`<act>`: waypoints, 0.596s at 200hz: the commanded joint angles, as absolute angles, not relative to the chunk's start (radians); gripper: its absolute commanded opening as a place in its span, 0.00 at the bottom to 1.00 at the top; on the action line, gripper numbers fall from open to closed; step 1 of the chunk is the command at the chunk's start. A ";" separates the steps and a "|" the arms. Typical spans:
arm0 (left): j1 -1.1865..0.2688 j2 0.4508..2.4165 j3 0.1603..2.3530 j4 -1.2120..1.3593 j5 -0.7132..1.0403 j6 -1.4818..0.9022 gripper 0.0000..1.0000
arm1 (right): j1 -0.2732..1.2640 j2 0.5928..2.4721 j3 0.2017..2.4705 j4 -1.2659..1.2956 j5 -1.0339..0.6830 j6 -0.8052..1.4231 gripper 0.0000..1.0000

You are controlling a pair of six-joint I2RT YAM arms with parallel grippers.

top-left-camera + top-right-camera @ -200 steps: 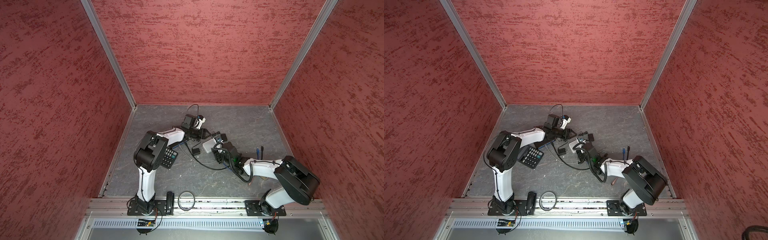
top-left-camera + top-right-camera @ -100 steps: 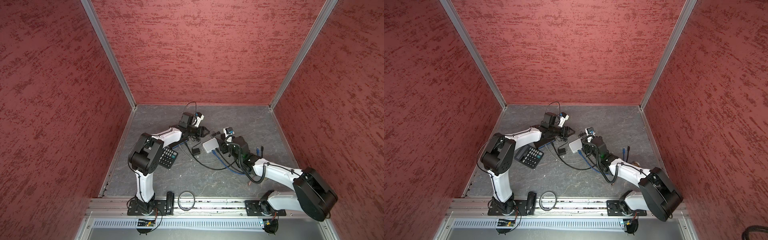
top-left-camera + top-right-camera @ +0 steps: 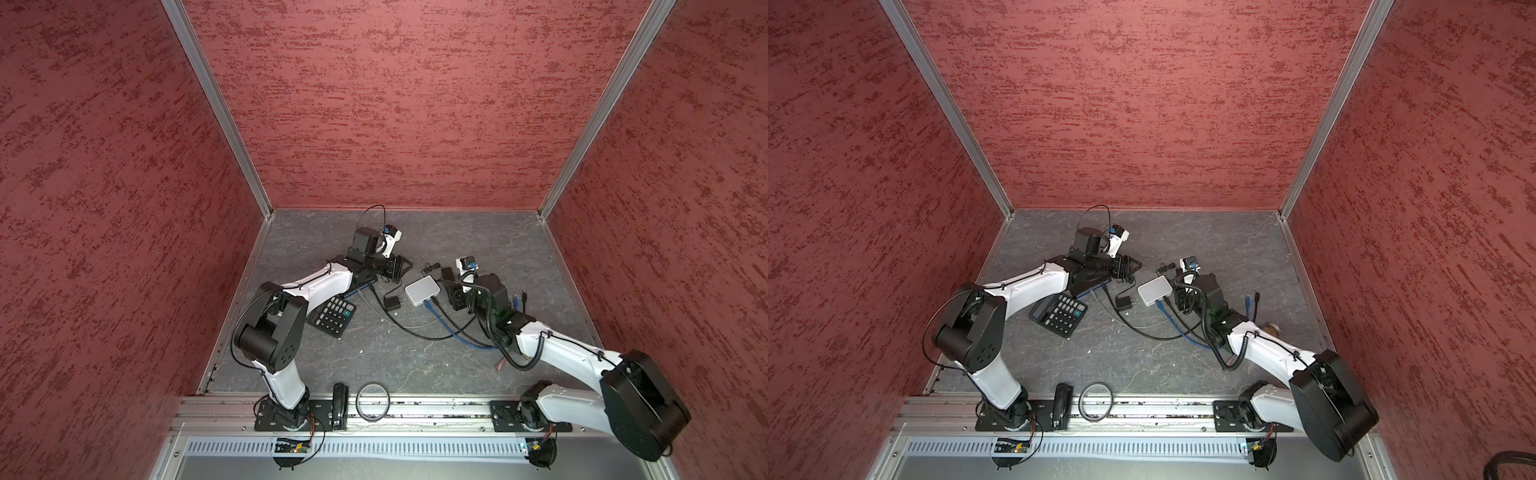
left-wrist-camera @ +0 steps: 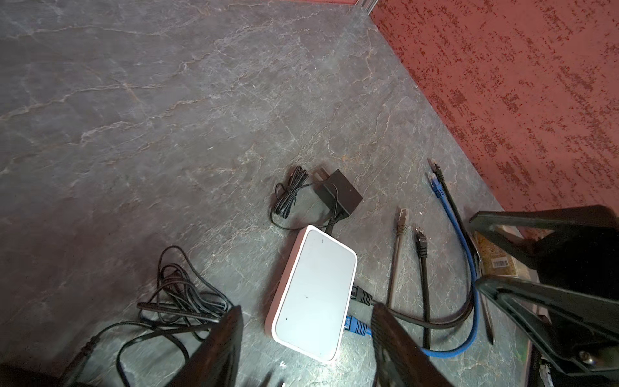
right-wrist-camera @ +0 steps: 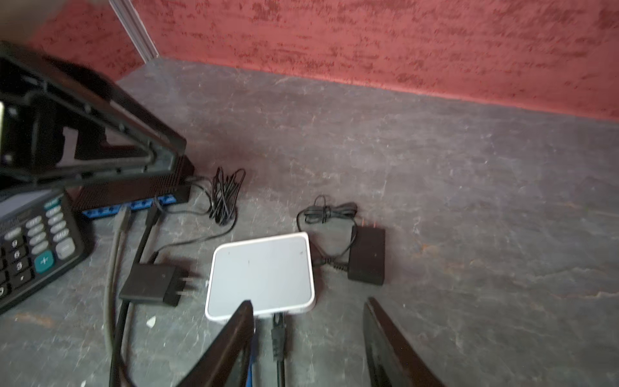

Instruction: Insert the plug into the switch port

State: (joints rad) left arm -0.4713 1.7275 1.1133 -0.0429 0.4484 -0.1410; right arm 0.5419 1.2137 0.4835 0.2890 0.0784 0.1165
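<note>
A white switch (image 3: 422,291) (image 3: 1154,291) (image 4: 316,291) (image 5: 261,274) lies mid-floor. A black plug (image 4: 363,296) (image 5: 278,330) and a blue plug (image 4: 356,326) sit in ports on its near side. My left gripper (image 3: 405,266) (image 3: 1133,266) (image 4: 307,307) hovers open just left of the switch, holding nothing. On the switch's right, at its port side, my right gripper (image 3: 453,291) (image 3: 1181,291) (image 5: 308,301) is open and empty, and the black plug's cable lies on the floor below. Loose grey (image 4: 402,221), black (image 4: 421,241) and blue (image 4: 435,182) plugs lie on the floor to the right.
A black calculator (image 3: 332,316) (image 5: 33,248) and a black switch with blue ports (image 5: 134,197) lie under the left arm. Two black power adapters (image 5: 150,281) (image 5: 366,254) flank the white switch. A ring (image 3: 372,402) and a black object (image 3: 340,405) rest on the front rail. Red walls enclose the floor.
My right gripper has drawn back a little from the switch, and that arm's elbow has swung out to the right and front. The left elbow dropped toward the front; the switch stayed put.
</note>
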 commanded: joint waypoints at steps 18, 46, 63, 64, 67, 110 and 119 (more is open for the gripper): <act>-0.476 1.581 0.964 0.016 0.328 -0.105 0.64 | 0.523 1.040 0.442 0.252 0.164 0.054 0.58; -0.454 1.430 0.858 0.025 0.182 -0.076 0.71 | 0.442 0.995 0.477 0.216 0.213 -0.051 0.67; -0.416 1.356 0.816 0.023 0.131 -0.072 0.75 | 0.363 1.029 0.489 0.237 0.171 -0.076 0.71; -0.413 1.353 0.814 0.023 0.130 -0.072 0.75 | 0.357 1.033 0.490 0.240 0.167 -0.075 0.71; -0.404 1.344 0.808 0.022 0.120 -0.073 0.76 | 0.344 1.043 0.491 0.248 0.158 -0.076 0.71; -0.258 1.247 0.700 0.052 0.028 -0.063 0.84 | 0.169 1.223 0.458 0.445 0.074 -0.054 0.75; -0.223 1.230 0.672 0.072 0.025 -0.063 0.85 | 0.141 1.257 0.445 0.498 0.059 -0.054 0.76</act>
State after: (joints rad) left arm -0.2867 1.2667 0.7311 0.0330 0.0929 -0.0834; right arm 0.2028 1.1950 0.4755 0.3393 0.1158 -0.0456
